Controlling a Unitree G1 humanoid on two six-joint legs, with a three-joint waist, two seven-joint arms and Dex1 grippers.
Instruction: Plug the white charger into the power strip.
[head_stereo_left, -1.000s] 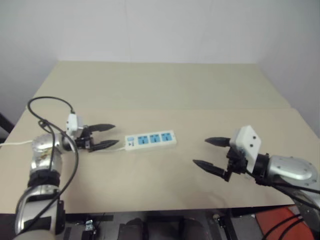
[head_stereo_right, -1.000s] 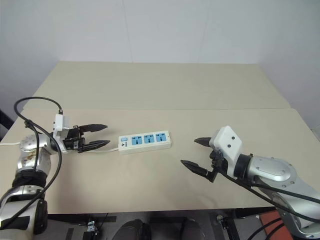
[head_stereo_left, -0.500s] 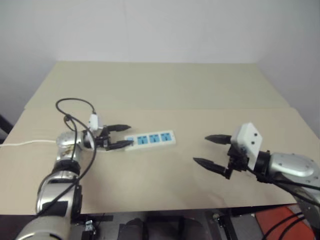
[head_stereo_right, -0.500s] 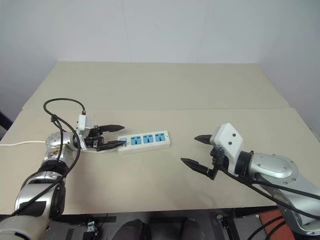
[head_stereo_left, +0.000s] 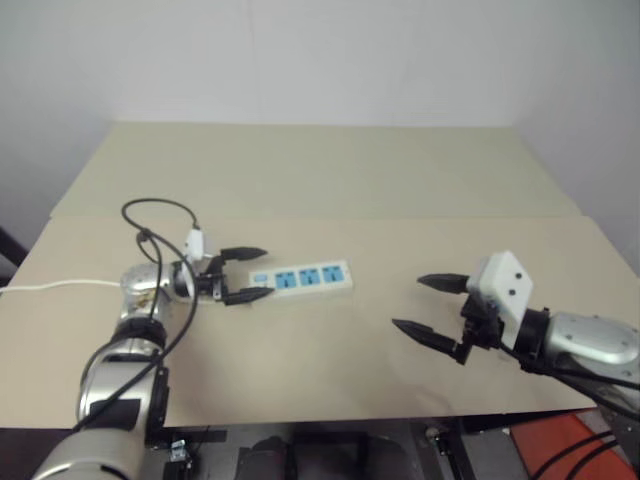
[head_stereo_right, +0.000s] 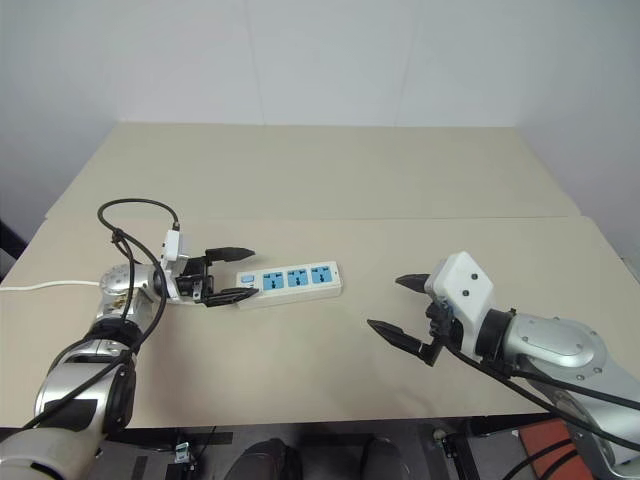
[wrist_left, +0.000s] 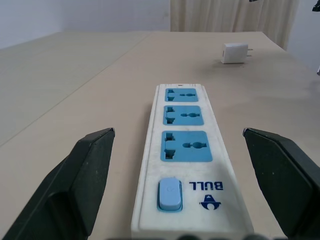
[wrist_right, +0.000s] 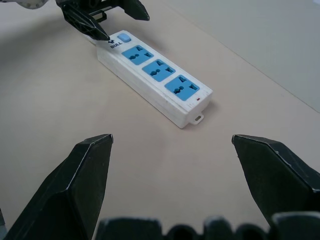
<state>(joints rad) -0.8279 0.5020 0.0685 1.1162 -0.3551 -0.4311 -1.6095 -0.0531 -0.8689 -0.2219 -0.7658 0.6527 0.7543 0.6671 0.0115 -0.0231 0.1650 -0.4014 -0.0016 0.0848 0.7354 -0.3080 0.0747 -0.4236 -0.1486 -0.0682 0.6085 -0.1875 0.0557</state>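
Observation:
The power strip (head_stereo_left: 302, 278) lies flat in the middle of the table, its three blue sockets facing up and its switch end toward my left arm. My left gripper (head_stereo_left: 262, 273) points level along the strip, open, with one black finger on each side of the switch end (wrist_left: 170, 194) and nothing held. The white charger (wrist_left: 234, 52) rests on the table past the strip's far end, prongs sticking out sideways. My right gripper (head_stereo_left: 408, 303) hovers open and empty to the right of the strip (wrist_right: 155, 70), pointing at it.
A thin white cord (head_stereo_left: 50, 285) runs from the strip's switch end to the table's left edge. The tan table (head_stereo_left: 330, 180) has a seam across its middle, and its front edge is close below both arms.
My left gripper has moved right toward the power strip and opened wider, so its fingers now flank the switch end. The right gripper has stayed in place, still open.

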